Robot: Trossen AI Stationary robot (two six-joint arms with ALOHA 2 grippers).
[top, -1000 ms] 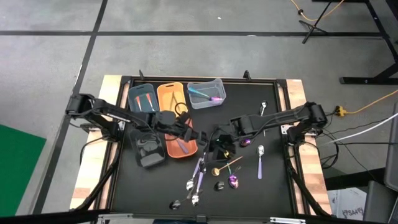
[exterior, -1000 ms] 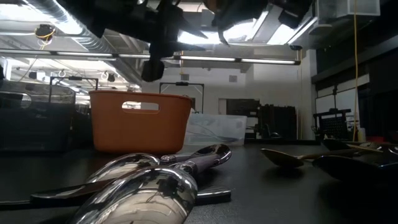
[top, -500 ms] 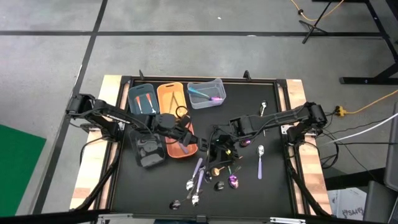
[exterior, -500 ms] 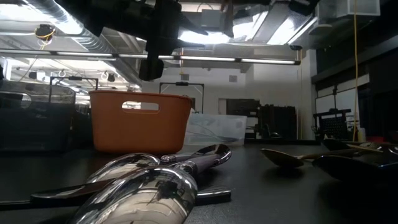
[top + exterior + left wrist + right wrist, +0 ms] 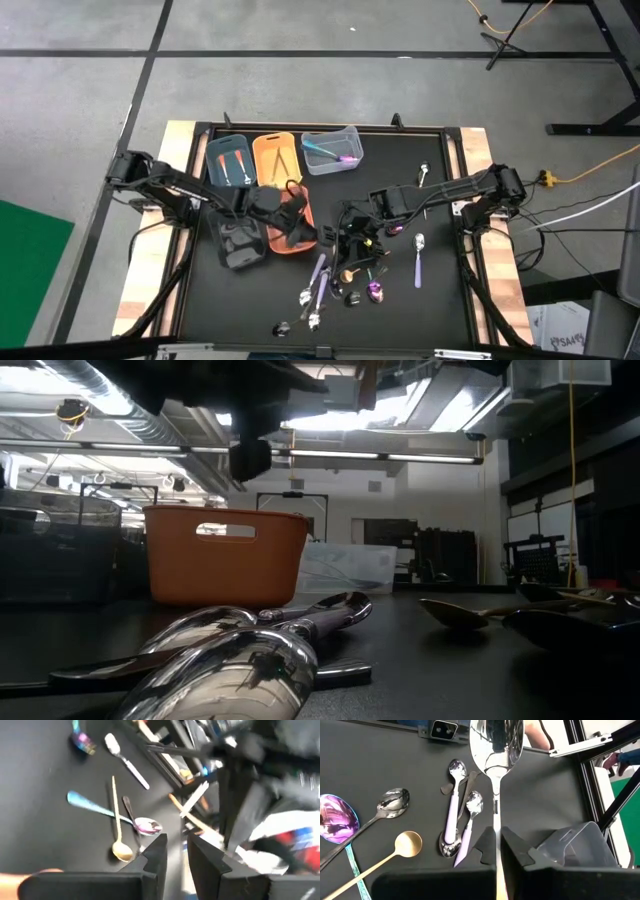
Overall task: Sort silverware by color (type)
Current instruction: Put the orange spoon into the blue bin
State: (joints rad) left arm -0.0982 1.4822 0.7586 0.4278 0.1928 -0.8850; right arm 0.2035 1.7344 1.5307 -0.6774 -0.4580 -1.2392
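The right gripper (image 5: 496, 851) is clamped on the handle of a silver spoon (image 5: 496, 750), bowl pointing away from the wrist, and holds it above the loose pile in the middle of the black table (image 5: 440, 290); in the high view this gripper (image 5: 352, 236) sits near the table's centre. Under it lie two lavender-handled spoons (image 5: 454, 810), a gold spoon (image 5: 406, 844), another silver spoon (image 5: 390, 806) and a purple iridescent spoon (image 5: 337, 819). The left gripper (image 5: 173, 851) has its fingers set narrowly apart with nothing visibly between them, and it hovers at the near end of the orange bin (image 5: 282, 190), as the high view (image 5: 288, 222) shows. Beyond it, its wrist camera catches a gold spoon, a teal-handled one (image 5: 89, 806) and a white-handled one (image 5: 126, 762) on the table. Sorting looks partly done: the blue bin (image 5: 230, 158) holds orange-red pieces, the clear bin (image 5: 330, 150) holds teal and purple ones, the dark bin (image 5: 240, 240) shows nothing I can make out, and roughly a dozen pieces remain scattered, including a silver fork (image 5: 423, 176) near the far right. Compared with a second ago, the left arm has moved slightly toward the near side at the orange bin, while the right gripper has shifted only slightly over the pile.
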